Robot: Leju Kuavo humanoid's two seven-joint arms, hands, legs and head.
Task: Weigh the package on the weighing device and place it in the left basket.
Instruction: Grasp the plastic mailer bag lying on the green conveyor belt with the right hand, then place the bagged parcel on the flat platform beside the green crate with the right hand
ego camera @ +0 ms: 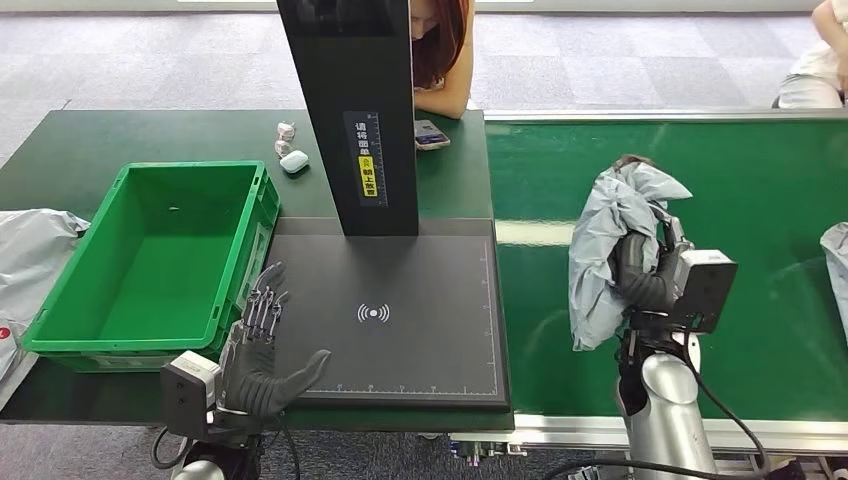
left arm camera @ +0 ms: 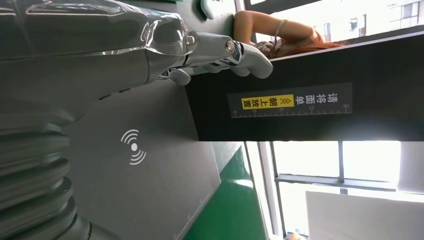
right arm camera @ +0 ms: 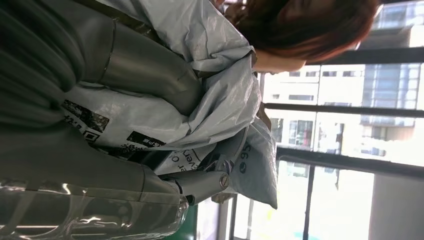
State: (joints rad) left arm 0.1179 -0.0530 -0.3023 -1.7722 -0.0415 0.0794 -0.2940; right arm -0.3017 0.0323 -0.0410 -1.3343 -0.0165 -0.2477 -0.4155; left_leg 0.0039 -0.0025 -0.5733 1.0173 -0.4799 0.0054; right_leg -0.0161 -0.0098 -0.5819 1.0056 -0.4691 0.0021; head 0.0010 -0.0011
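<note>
Grey package [ego camera: 607, 250] gripped by right hand [ego camera: 645, 275], label [right arm camera: 87, 120] at wrist

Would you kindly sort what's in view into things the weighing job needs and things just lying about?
Job:
grey package held in right hand
black weighing platform
green basket
left hand, open by the platform

Lying about:
white earbud case
phone

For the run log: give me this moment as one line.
right robot hand: holds package above belt | left robot hand: open, in the air by scale | basket: empty
</note>
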